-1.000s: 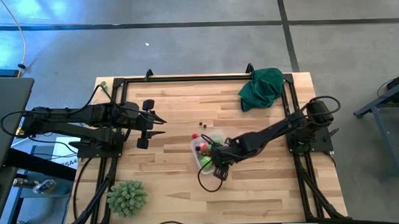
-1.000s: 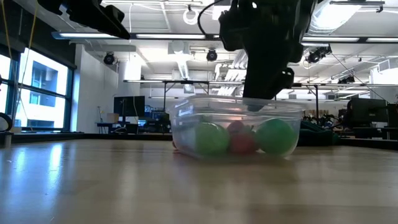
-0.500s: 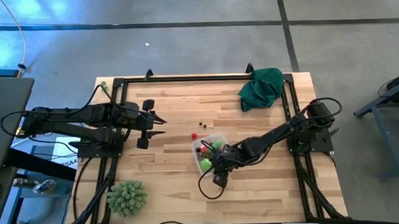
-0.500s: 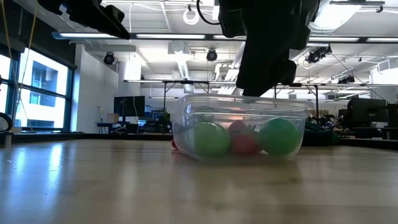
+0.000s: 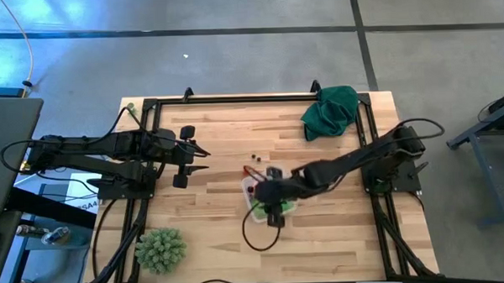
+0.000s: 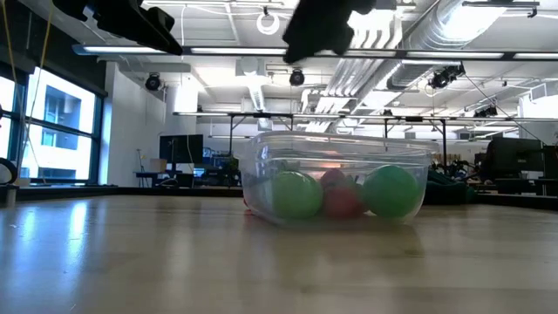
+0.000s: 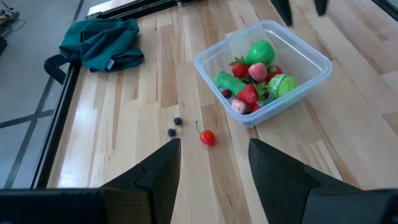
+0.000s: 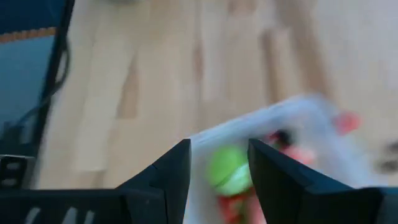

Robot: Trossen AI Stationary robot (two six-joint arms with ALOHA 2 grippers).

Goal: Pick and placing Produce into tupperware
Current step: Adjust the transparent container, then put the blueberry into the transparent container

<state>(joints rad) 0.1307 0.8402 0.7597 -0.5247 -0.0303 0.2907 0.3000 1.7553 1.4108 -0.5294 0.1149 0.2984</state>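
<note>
The clear tupperware [image 7: 261, 71] stands mid-table on its base, holding green pieces, strawberries and other small produce; the low view shows the tupperware [image 6: 336, 179] with two green balls and red pieces inside. On the wood beside it lie a red cherry [image 7: 207, 137] and two dark berries [image 7: 175, 126]. My right gripper [image 5: 271, 200] hangs open above the box, fingers pointing down; its wrist view looks between the fingers [image 8: 214, 168] at a green piece inside the box. My left gripper [image 5: 200, 158] waits open at the table's left.
A dark green cloth [image 5: 329, 109] is bunched at the far right corner. A spiky pale-green ball [image 5: 161, 250] sits near the near left corner. Black frame rails [image 5: 234, 98] run along the far edge and both sides. Bare wood lies between the left gripper and the box.
My right gripper has risen from just inside the tupperware's rim to well above it, and has swung a little toward the table's left. The box and its contents have stayed put.
</note>
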